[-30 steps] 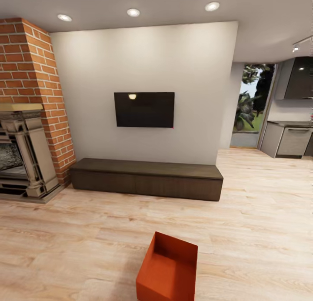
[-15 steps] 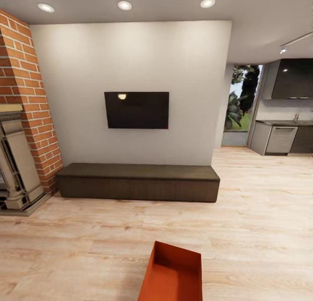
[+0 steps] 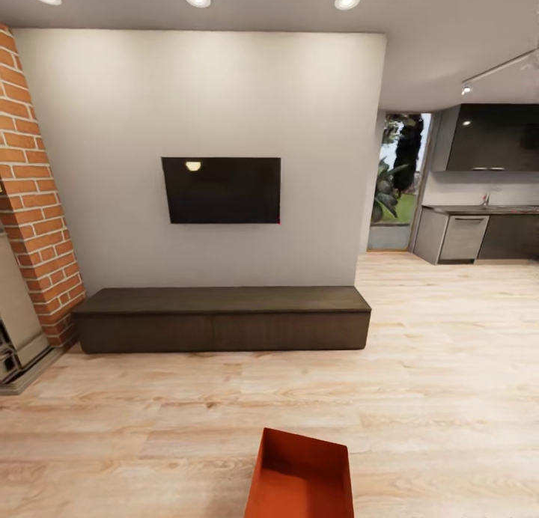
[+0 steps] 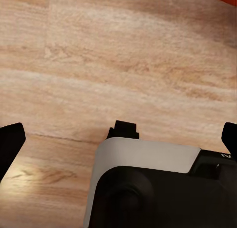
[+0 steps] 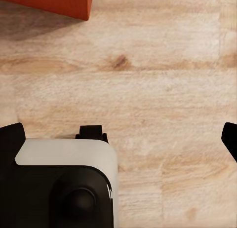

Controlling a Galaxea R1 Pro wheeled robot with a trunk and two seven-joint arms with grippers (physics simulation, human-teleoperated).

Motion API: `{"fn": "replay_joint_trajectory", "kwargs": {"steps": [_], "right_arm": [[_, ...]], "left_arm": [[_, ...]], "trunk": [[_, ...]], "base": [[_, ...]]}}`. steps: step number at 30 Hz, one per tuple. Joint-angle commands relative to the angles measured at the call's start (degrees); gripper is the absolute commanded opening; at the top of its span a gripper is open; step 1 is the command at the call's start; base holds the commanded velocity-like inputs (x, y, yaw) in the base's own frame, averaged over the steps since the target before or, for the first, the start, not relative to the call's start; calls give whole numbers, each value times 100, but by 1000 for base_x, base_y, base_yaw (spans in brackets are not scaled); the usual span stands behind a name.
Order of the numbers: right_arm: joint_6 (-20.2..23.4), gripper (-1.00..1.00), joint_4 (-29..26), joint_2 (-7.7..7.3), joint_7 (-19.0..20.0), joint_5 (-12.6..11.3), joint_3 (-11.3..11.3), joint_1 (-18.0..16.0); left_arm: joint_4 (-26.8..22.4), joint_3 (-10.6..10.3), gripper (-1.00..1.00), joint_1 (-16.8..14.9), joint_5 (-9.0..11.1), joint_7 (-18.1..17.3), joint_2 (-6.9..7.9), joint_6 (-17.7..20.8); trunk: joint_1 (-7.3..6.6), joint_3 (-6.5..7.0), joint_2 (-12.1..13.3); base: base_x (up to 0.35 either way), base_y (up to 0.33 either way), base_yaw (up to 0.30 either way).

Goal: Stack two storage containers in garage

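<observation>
- Storage container, orange-red and open-topped, sits on the light wood-plank floor of the living room at about 6 o'clock in the head view, just ahead of the robot and well short of the long dark-brown cabinet at 7 o'clock, under the black TV.
- Only one bin can be made out here; where the second is, I cannot tell.
- Left gripper hangs over bare planks, jaws spread wide, holding nothing.
- Right gripper is likewise wide and empty; a container corner lies near it.
- Judging by this, nothing is lifted yet: pickup, the trip to the garage and the stacking all remain.
</observation>
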Motion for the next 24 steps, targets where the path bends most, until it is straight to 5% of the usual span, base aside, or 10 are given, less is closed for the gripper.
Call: {"fn": "replay_joint_trajectory", "kwargs": {"steps": [1,24], "right_arm": [[-29,100,18,3,-2,-43,48,-8],[-29,100,18,3,-2,-46,48,-8]], "left_arm": [[3,-46,100,-3,50,11,0,-16],[1,-45,100,-3,50,11,0,-24]], "trunk": [[0,-7,-4],[0,-7,-4]], "base": [[18,13,-115],[2,1,-90]]}}
